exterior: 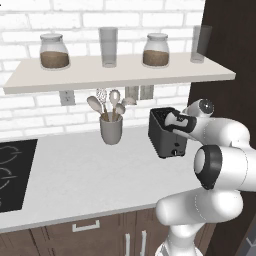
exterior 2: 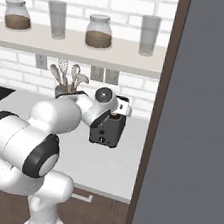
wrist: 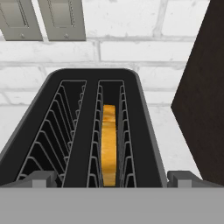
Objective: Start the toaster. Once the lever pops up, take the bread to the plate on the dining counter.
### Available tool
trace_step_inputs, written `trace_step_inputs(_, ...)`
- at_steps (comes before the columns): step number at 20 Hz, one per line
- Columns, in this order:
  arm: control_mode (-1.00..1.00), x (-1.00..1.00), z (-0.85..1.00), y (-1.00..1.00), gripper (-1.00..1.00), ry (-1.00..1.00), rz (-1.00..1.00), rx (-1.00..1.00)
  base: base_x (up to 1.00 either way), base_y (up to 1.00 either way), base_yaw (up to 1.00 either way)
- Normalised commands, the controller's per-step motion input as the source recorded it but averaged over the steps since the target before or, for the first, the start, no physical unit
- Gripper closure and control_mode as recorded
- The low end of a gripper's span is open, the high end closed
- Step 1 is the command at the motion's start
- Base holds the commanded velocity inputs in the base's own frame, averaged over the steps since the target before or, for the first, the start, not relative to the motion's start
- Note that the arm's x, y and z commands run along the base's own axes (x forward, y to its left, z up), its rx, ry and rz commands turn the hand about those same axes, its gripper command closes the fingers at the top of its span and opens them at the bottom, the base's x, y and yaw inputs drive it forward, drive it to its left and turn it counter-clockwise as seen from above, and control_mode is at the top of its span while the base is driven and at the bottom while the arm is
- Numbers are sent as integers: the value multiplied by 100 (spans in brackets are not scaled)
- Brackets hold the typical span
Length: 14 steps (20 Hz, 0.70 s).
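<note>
The small black boxy slot toaster (exterior: 166,134) stands on the pale speckled surface (exterior: 85,175), close to the white brick wall and just beside the tall dark wood panel (exterior: 227,55) that closes off that side. Directly above the toaster's top hangs the robot's two-finger hand (wrist: 112,178), fingers spread wide, one tip over the empty slot, the other by the toaster's long outer edge nearer the dark panel, and gripping nothing. Seen from the hand, the yellowish-tan slice of bread (wrist: 109,144) sits upright on edge in the toaster's slot nearer the dark panel; the other slot shows bare wire guides. A grey utensil cup with wooden spoons (exterior: 111,125) stands away from the toaster on its open side, with bare surface between them and in front of the toaster out to the surface's front edge. A pale wall shelf (exterior: 120,72) with jars and glasses overhangs the toaster, leaving the hand room beneath it.
</note>
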Motion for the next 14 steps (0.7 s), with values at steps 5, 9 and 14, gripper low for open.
trace_step_inputs(5, -100, 0, 0, 0, -100, 0, 0, 0, 0, 0, 0)
trace_step_inputs(9, -100, 0, 0, 0, -100, 0, 0, 0, 0, 0, 0)
trace_step_inputs(14, -100, 0, 0, 0, -100, 0, 0, 0, 0, 0, 0)
